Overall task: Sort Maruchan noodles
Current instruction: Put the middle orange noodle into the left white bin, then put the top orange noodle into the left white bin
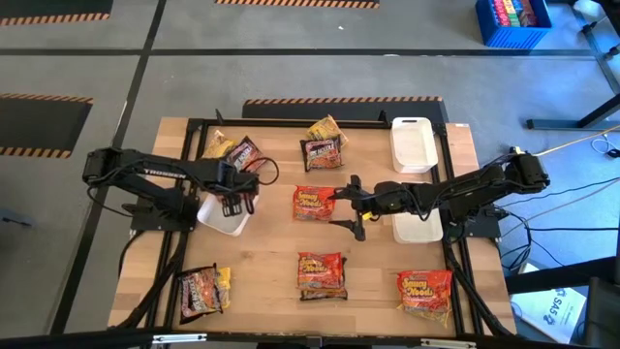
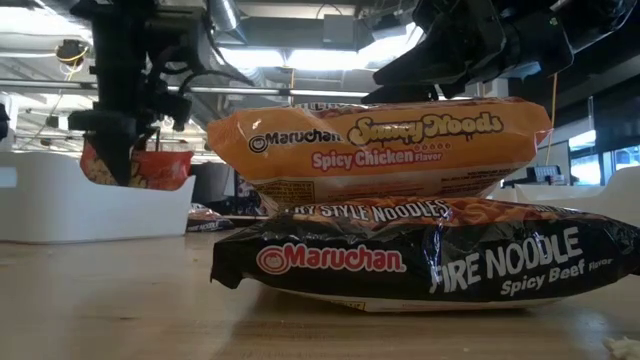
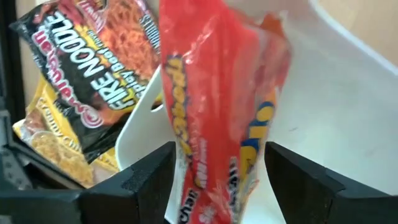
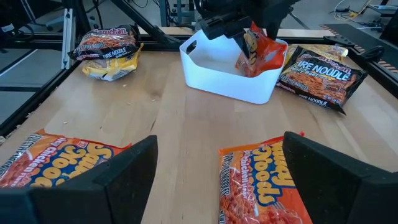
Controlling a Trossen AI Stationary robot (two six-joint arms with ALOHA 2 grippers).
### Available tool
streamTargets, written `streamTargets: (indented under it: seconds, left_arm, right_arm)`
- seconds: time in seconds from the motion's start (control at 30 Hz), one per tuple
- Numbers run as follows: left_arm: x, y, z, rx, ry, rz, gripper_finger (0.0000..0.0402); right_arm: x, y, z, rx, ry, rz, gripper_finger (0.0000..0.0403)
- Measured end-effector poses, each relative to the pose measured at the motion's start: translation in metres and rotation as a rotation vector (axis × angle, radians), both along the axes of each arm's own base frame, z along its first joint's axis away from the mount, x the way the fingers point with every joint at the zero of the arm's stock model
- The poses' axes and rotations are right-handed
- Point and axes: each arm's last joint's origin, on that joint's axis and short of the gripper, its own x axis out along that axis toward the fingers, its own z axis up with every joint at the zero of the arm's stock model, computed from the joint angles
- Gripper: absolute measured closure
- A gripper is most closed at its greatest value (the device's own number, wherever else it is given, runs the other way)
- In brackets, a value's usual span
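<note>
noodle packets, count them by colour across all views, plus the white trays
red-orange packets: 4
dark packets: 4
yellow packets: 3
white trays: 3
total: 14 visible; stacks may hide more

Red packet (image 3: 217, 112) in tray (image 3: 348, 118): blurred in left wrist view, top and bottom cut by frame, print unreadable | left gripper (image 1: 232, 202): hides that packet from above | black packet (image 2: 430, 262): right end cut off in low view | two packets (image 4: 261, 186) nearest right wrist: near ends cut off
</note>
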Motion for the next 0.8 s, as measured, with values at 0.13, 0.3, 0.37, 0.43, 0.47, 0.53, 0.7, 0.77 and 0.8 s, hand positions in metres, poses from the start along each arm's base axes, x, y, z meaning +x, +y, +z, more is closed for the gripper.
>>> streamTargets:
  seconds: [0.13,0.3,0.37,0.43,0.47,0.53,0.7,0.77,0.8]
  left_arm:
    - [0.005,0.0,0.014,-0.02,-0.022,0.004,0.0163]
    - [0.014,-0.001,0.042,-0.021,-0.117,0.019,0.0163]
    - [0.02,-0.002,0.055,-0.018,-0.188,0.036,0.0163]
    - [0.027,-0.005,0.064,-0.022,-0.272,0.059,0.0163]
    - [0.031,-0.006,0.069,-0.024,-0.321,0.07,0.0163]
    - [0.039,-0.009,0.074,-0.03,-0.423,0.076,0.0163]
    - [0.057,-0.018,0.077,-0.047,-0.629,0.046,0.0163]
    - [0.062,-0.022,0.074,-0.052,-0.698,0.034,0.0163]
    - [0.064,-0.023,0.072,-0.053,-0.729,0.026,0.0163]
  right_arm:
    - [0.0,0.0,0.0,0.0,0.0,0.0,0.0079]
    - [0.0,0.0,0.0,0.017,0.0,-0.01,0.0079]
    - [0.0,-0.001,0.0,0.015,0.002,-0.034,0.0079]
    - [0.0,-0.002,-0.001,0.021,0.01,-0.066,0.0079]
    - [-0.001,-0.002,-0.001,0.026,0.019,-0.084,0.0079]
    - [-0.003,-0.003,-0.001,0.042,0.042,-0.121,0.0079]
    - [-0.013,-0.006,0.002,0.075,0.093,-0.205,0.0079]
    - [-0.016,-0.007,0.003,0.087,0.106,-0.236,0.0079]
    - [-0.017,-0.007,0.004,0.094,0.118,-0.241,0.0079]
